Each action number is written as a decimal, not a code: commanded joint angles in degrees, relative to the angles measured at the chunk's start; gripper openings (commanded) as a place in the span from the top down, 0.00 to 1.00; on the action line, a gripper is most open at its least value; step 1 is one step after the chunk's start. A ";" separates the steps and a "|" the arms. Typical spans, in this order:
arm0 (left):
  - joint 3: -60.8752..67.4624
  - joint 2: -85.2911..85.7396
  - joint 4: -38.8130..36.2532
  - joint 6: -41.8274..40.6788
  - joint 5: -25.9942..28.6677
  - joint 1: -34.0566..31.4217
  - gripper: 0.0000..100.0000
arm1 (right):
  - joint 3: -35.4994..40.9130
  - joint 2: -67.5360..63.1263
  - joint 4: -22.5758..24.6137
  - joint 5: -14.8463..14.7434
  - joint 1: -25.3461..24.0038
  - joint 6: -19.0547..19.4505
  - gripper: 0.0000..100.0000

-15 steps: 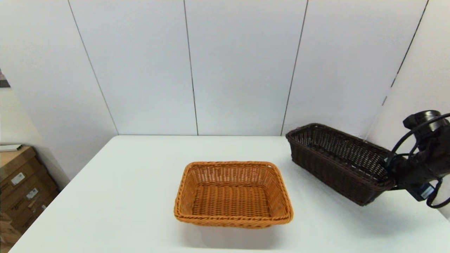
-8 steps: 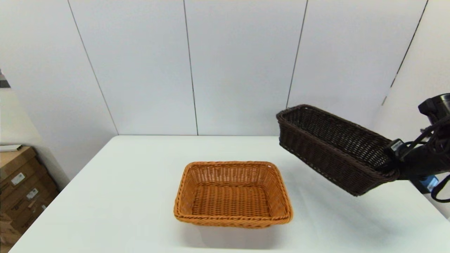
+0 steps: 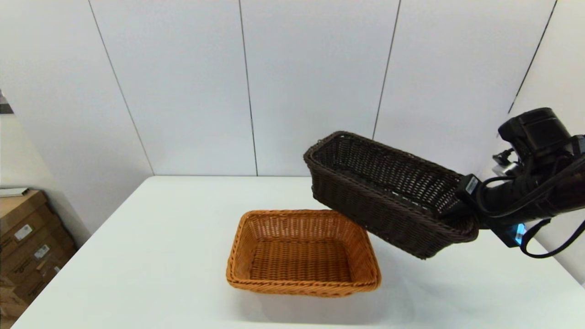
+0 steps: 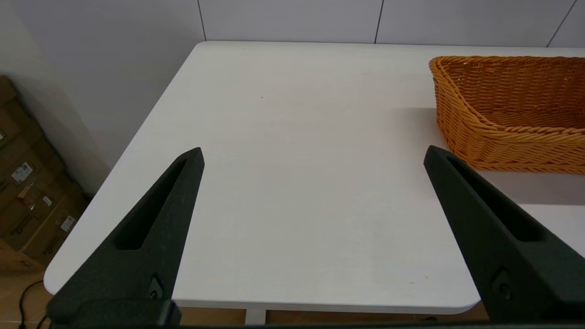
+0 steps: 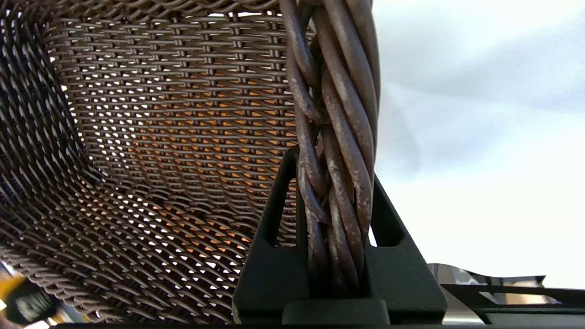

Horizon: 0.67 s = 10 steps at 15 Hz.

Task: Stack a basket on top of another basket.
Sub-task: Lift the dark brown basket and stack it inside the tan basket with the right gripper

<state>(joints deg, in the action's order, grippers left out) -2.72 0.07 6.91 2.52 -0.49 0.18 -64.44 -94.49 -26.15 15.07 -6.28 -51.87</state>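
Observation:
The dark brown basket [image 3: 384, 192] hangs tilted in the air, its far-left corner over the back right corner of the orange-tan basket [image 3: 302, 252], which sits on the table's middle. My right gripper [image 3: 461, 214] is shut on the dark basket's near right end. The right wrist view shows its fingers [image 5: 274, 256] clamped on the braided rim [image 5: 336, 137], with orange showing through the dark weave [image 5: 160, 137]. My left gripper [image 4: 313, 157] stands open over bare table to the left of the orange-tan basket [image 4: 512, 109], holding nothing. It is out of the head view.
The white table [image 3: 160, 256] ends near a panelled wall behind. Cardboard boxes [image 3: 27, 237] are stacked on the floor beyond the table's left edge.
My right gripper lifted the dark basket off the table at the right and carried it left, so its far end now overlaps the orange-tan basket's corner. The orange-tan basket stayed put.

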 commanded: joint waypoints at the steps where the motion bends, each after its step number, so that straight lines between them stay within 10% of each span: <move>1: -0.01 -0.07 0.03 0.03 -0.04 -0.01 0.00 | -2.27 0.18 -0.04 0.05 -6.47 2.30 1.00; 10: -0.01 -0.07 0.03 0.03 -0.04 -0.01 0.00 | -6.14 -4.48 -4.17 0.05 -15.61 15.84 1.00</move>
<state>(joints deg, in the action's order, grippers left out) -2.72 0.07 6.91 2.52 -0.51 0.18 -69.66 -97.35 -28.83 14.93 -21.11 -38.12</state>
